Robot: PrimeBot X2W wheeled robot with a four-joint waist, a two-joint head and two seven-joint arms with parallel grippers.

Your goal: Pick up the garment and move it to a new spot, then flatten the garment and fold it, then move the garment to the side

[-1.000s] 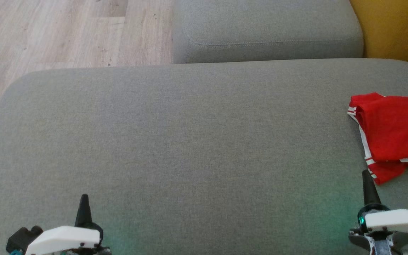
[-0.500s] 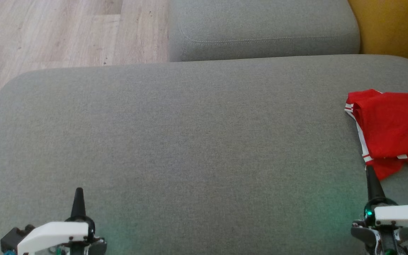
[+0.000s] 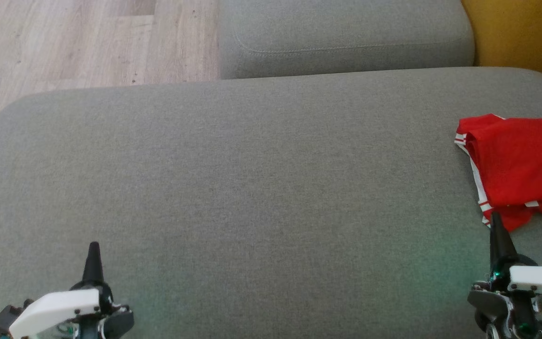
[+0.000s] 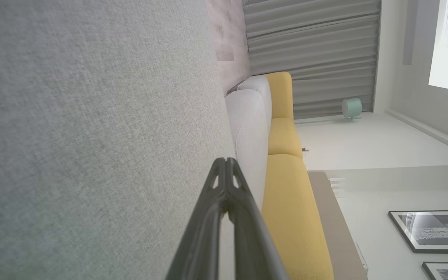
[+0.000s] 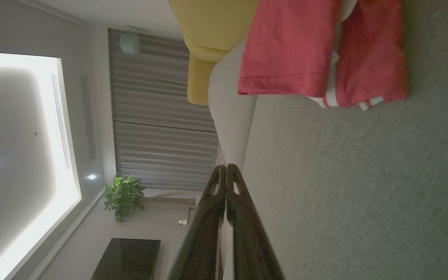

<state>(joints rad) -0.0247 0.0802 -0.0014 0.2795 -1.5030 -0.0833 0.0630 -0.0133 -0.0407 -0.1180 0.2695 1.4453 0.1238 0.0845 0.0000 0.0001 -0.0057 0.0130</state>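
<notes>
A red garment (image 3: 520, 160) with white stripes lies loosely bunched at the far right of a wide grey cushion (image 3: 252, 188), and part of it runs past the right edge of the head view. My right jaws are pressed shut with nothing between them, low over the cushion near the garment's closest corner but apart from it. My left jaws are also shut and empty at the lower left, well apart from the garment, and beyond the cushion are a second grey cushion (image 3: 346, 37) and a pale wood floor (image 3: 64, 42).
</notes>
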